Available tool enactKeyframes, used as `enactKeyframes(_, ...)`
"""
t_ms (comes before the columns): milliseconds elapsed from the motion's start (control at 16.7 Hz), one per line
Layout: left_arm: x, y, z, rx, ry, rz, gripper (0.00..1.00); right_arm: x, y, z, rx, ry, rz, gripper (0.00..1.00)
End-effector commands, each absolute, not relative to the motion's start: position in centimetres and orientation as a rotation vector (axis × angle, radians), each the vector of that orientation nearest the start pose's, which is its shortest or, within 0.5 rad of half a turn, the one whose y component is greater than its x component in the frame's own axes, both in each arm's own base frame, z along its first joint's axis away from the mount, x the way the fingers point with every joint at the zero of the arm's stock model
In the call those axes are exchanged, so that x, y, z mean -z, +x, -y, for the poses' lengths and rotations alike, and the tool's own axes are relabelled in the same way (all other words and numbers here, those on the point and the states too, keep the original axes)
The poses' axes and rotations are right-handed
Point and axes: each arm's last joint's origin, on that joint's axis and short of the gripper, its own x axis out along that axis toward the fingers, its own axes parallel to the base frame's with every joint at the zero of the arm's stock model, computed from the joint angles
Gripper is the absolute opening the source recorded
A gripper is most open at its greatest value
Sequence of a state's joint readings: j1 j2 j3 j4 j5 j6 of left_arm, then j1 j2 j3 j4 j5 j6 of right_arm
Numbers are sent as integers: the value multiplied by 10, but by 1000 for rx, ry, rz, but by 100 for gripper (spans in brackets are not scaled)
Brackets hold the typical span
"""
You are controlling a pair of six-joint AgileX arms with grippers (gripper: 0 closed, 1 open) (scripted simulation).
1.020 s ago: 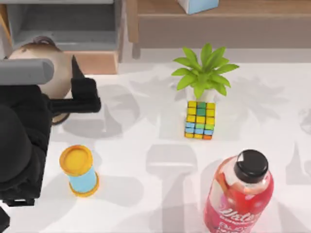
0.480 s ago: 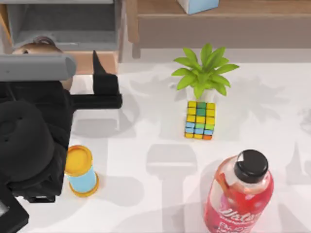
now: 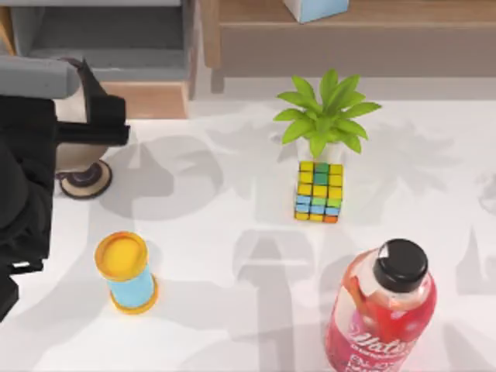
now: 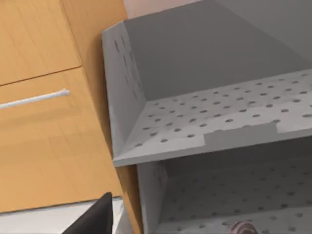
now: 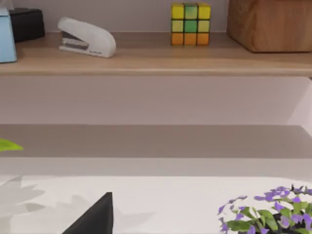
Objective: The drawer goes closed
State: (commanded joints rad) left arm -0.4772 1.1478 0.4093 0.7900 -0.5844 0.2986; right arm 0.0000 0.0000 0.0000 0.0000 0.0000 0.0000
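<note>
Top view, L to R, all placed vs the potted plant.

- Far left of plant: we are seeing the left arm's black bulk, with the left gripper hanging over a round tan object on a dark ring base. Fingers: we can't tell whether apart or together.
- Left of plant and farther back: a wide grey-lined compartment is standing open, wood front panel facing the table.
- The drawer is showing as a thin pale-rimmed grey strip behind that compartment, at the back-left of plant and apart from the gripper.
- Left of plant, nearer the front: a blue canister w/ yellow lid is standing upright, well apart from the gripper.
- Just in front of plant: a colour cube, almost touching the pot.
- Front and slightly right of plant: a red bottle w/ black cap.
- Behind plant: a wood shelf carrying a pale blue box.

Left wrist view: we are looking at two stacked grey perforated levels beside an orange-brown wood panel w/ a pale bar handle. We can't tell which level is the drawer.

Right wrist view: one dark part of the right gripper is showing; finger state can't be told. Facing it, a shelf is holding a white stapler and a second cube.
</note>
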Motion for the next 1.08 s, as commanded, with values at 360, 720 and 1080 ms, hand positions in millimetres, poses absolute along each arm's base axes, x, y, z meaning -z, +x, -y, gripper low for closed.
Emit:
enactKeyframes(360, -201, 249, -4, -240, 669, 21, 100, -160, 106, 1, 0, 0, 0, 100)
enactKeyframes(720, -168, 241, -104, -268, 1138, -28, 100, -160, 106, 1, 0, 0, 0, 100)
enactKeyframes(1080, -123, 227, -161, -112, 1469, -36, 100, -160, 106, 1, 0, 0, 0, 100)
